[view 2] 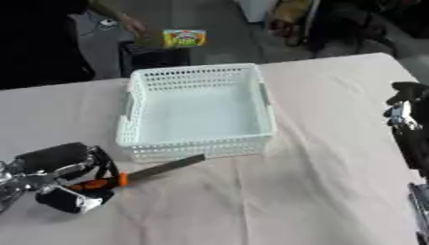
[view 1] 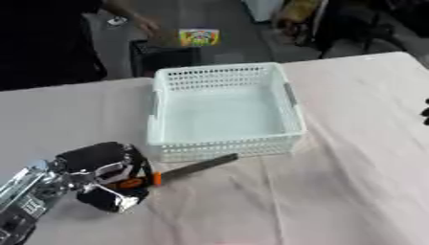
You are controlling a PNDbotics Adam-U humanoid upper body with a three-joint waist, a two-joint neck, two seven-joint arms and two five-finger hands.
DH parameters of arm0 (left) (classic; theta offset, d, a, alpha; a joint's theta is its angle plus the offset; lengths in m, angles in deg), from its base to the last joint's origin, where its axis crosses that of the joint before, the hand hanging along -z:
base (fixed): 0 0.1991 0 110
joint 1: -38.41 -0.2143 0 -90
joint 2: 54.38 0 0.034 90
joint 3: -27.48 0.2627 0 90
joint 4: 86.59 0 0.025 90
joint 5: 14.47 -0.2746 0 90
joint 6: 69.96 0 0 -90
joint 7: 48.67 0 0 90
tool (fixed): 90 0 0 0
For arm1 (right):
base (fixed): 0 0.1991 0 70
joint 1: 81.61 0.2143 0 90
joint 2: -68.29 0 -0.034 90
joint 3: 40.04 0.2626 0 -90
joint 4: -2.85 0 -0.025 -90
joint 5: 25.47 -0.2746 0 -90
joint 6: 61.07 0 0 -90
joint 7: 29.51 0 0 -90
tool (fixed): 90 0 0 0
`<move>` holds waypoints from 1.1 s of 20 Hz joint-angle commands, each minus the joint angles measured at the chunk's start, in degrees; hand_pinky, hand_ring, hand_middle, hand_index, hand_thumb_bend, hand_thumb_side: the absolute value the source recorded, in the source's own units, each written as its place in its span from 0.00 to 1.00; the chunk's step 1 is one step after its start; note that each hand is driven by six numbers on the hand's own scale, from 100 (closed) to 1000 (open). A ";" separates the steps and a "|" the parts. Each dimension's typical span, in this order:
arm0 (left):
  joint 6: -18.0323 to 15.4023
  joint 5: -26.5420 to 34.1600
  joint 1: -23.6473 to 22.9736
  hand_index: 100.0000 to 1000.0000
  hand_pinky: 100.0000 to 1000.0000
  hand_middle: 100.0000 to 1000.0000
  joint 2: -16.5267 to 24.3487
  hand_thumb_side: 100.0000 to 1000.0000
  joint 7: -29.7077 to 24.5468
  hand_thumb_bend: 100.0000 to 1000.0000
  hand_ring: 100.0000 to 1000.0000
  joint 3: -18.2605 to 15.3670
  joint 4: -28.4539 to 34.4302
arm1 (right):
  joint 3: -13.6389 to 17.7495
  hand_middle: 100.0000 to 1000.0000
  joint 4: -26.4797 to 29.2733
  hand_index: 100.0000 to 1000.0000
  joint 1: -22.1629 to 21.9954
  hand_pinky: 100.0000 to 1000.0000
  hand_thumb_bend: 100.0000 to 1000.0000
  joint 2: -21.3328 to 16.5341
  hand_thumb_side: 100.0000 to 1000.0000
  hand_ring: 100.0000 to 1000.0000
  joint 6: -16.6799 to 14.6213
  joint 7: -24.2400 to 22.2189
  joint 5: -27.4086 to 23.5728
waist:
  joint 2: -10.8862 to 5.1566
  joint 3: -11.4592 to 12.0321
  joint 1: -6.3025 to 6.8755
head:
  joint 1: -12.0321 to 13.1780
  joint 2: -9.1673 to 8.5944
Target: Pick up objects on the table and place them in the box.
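This looks like a robotics lab or test room rather than a home. The table (view 1: 352, 158) is draped in a plain pale cloth, and beyond its far edge at 12 o'clock lies a bare grey floor (view 1: 222, 19) with a black crate (view 1: 163, 57) and loose clutter, possibly stacked equipment. A person in dark clothing (view 1: 42, 43) stands at 11 o'clock.

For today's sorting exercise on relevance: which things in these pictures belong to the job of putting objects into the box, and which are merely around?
Part of the job:
- white box, nothing visible in it
- orange-handled tool with a dark blade, lying in front of the box
- left hand, curled round the tool's handle

Merely around:
- right hand, idle at the right edge
- colourful packet beyond the table
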 commanded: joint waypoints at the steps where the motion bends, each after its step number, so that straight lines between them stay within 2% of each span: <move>1: 0.36 0.92 1.32 0.26 0.12 0.06 2.71 0.17 0.07 0.00 0.06 -1.98 3.12 | 0.34 0.42 0.58 0.69 0.36 0.27 0.00 -0.78 0.66 0.36 0.02 0.04 -0.12 | -0.55 0.13 -0.15 | -0.13 -0.49; 8: 1.49 0.51 7.77 0.24 0.15 0.06 3.90 0.13 0.65 0.00 0.06 -3.42 4.69 | 0.20 0.42 0.54 0.69 0.28 0.27 0.00 -0.84 0.66 0.36 0.00 -0.07 -0.11 | -0.80 0.00 -0.02 | -0.02 -0.52; 14: 1.47 0.65 13.73 0.25 0.15 0.05 1.75 0.13 0.11 0.00 0.06 -2.79 1.67 | 0.12 0.42 0.49 0.69 0.19 0.27 0.00 -0.85 0.66 0.36 -0.01 -0.14 -0.14 | -0.87 -0.42 0.16 | -0.02 -0.33; 22: 0.05 -1.51 20.07 0.25 0.15 0.05 -3.29 0.13 -1.05 0.00 0.05 -0.88 -3.90 | -0.07 0.42 0.39 0.69 0.09 0.27 0.00 -0.76 0.66 0.36 -0.06 -0.34 -0.23 | -1.05 -0.81 0.16 | 0.14 -0.36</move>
